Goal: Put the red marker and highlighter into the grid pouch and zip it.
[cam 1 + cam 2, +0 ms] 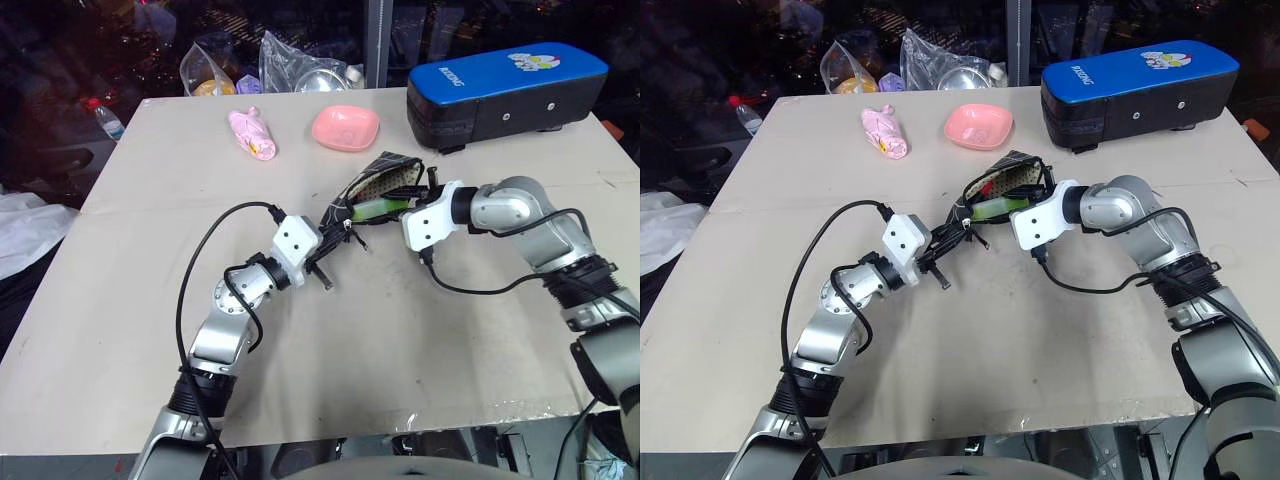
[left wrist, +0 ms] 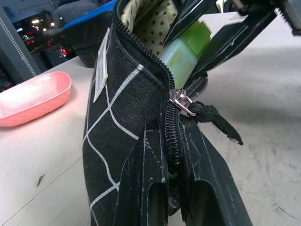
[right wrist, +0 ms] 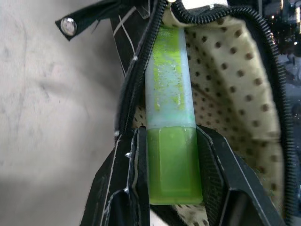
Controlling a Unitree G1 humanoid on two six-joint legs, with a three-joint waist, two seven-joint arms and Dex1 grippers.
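So rn my left gripper is clamped tight on the closed end of the grid pouch, right by the zipper track, holding it up off the table w/ the mouth gaping toward my other arm. From my left wrist cam the metal zipper pull sits right past my fingers, and its black fabric tab hangs loose off to the side. White label on the pouch's outer face is in plain sight too.

My right gripper is pinching the highlighter by its green body, one finger on each side. The pale translucent cap end is already poking into the pouch mouth, lying against the cream polka-dot lining, zipper teeth curving round it on both sides. The green body end is between my fingers at the opening, not fully in.

Can't spot the red marker anywhere, maybe inside the pouch, can't tell tbh.

Other stuff on the table: pink dish further back behind the pouch, a pink wrapped thing to its left, and the big blue-and-black case back right. Couple of clear plastic bags at the far edge, bottle off the far left corner.
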